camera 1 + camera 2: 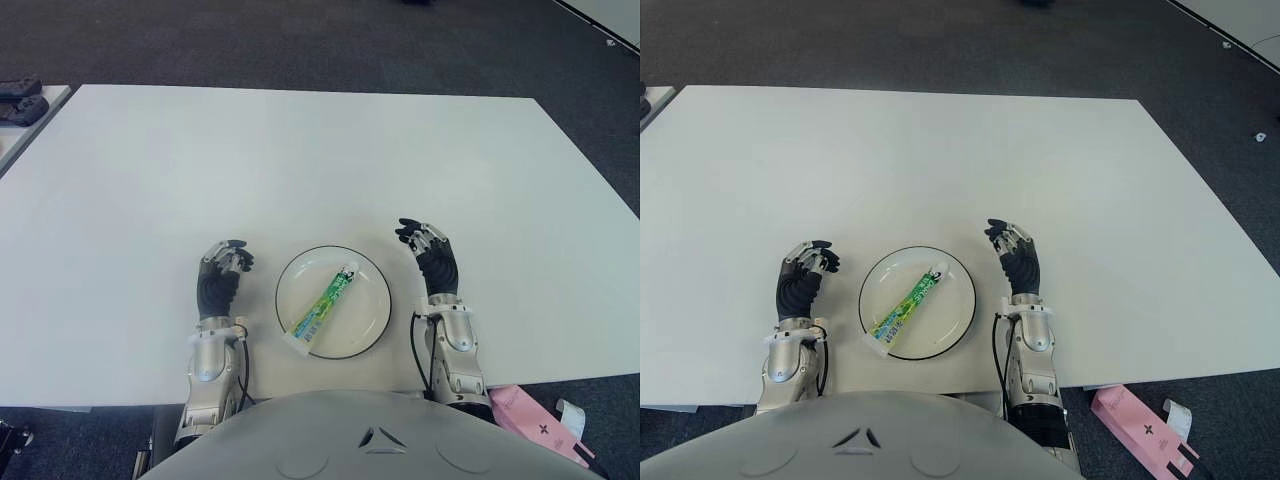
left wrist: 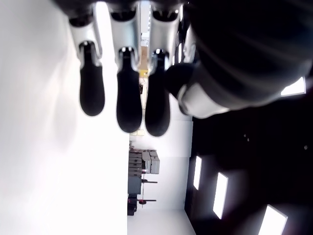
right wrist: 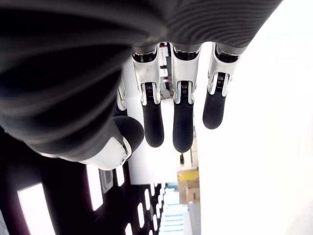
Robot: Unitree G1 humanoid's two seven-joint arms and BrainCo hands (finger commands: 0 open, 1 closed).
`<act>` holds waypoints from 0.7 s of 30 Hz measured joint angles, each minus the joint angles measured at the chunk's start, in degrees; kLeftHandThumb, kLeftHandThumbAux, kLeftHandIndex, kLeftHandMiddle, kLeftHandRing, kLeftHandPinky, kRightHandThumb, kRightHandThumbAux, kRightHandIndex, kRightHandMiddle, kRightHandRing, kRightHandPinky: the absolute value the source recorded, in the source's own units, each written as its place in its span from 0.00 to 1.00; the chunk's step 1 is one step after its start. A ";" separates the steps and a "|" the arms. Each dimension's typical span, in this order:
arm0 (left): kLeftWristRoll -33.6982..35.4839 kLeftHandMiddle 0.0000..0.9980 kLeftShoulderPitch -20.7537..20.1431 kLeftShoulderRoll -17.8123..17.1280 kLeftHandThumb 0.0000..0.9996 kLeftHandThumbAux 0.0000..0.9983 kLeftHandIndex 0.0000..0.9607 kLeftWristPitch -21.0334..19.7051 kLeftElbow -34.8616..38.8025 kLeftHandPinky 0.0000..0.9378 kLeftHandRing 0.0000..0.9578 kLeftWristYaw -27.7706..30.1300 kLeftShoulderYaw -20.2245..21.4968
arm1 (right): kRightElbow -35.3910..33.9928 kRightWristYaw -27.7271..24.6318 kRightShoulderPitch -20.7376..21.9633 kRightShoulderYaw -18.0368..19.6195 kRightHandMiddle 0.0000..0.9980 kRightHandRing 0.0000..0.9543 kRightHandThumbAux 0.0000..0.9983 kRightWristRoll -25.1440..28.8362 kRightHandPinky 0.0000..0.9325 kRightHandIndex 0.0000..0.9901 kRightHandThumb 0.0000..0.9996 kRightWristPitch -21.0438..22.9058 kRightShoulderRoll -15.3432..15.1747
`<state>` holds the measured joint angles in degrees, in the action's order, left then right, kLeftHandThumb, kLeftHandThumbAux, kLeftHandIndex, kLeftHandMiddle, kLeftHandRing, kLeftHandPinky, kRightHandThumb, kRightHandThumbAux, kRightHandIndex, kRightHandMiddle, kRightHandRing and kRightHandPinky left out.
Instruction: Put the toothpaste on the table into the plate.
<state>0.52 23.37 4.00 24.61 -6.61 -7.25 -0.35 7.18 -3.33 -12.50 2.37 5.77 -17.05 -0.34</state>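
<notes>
Right hand shows at 3 o'clock of the plate, fingers loosely curled and holding nothing. Left hand shows at 9 o'clock of the plate, fingers likewise relaxed and empty. Inside the plate lies the toothpaste, its green tube slanting with the cap toward 1 o'clock. Both hands stand apart from the plate on the white table.
</notes>
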 measured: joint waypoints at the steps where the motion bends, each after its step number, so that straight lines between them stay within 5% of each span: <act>1: 0.00 0.57 0.02 0.00 0.70 0.72 0.45 0.00 0.04 0.57 0.58 0.05 0.02 | 0.26 0.17 0.01 0.13 0.47 0.48 0.73 -0.12 0.50 0.43 0.70 -0.03 0.00; 21: -0.05 0.57 0.34 -0.03 0.70 0.72 0.45 -0.29 0.72 0.59 0.59 0.34 0.71 | 2.79 2.63 0.06 0.43 0.45 0.46 0.73 -3.19 0.48 0.43 0.70 -0.56 0.46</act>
<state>0.47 23.71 3.97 24.32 -5.88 -6.92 0.36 9.97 -0.70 -12.44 2.80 2.58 -17.62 0.13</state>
